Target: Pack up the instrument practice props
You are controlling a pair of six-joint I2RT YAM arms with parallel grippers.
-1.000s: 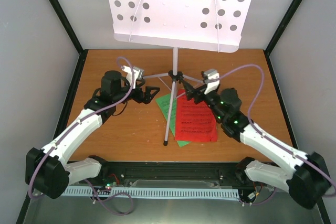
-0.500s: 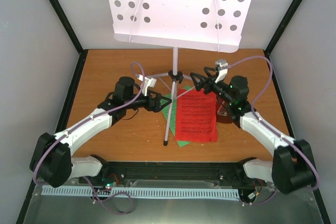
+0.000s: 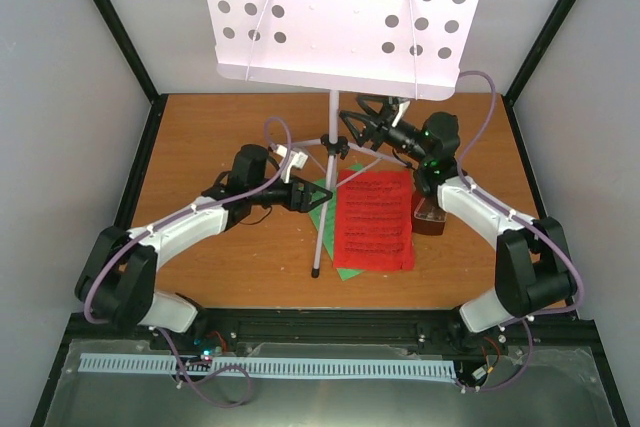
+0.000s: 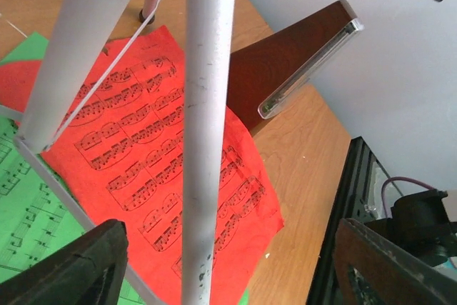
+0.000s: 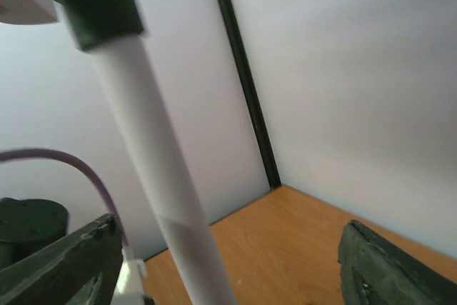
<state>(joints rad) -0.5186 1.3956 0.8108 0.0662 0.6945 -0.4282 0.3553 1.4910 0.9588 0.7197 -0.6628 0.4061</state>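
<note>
While the left gripper [image 3: 317,197] holds its jaws apart around a tube and the right gripper holds its own just short of the pole of the silver tripod stand [image 3: 331,112], set mid-tabletop toward the far edge, an uneven squeeze could topple its top-heavy perforated tray [image 3: 340,17] onto the metronome [image 3: 430,219].

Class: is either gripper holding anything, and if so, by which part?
Nothing is held. The left gripper and right gripper are open, the left straddling a tube of the stand without clamping it, the right just short of the pole.

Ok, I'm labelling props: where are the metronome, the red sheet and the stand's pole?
metronome [image 4: 285,58], left wrist view, brown side face.
red sheet [image 3: 373,219], top view, its middle.
stand pole [image 5: 164,176], right wrist view, mid-shaft.
</note>
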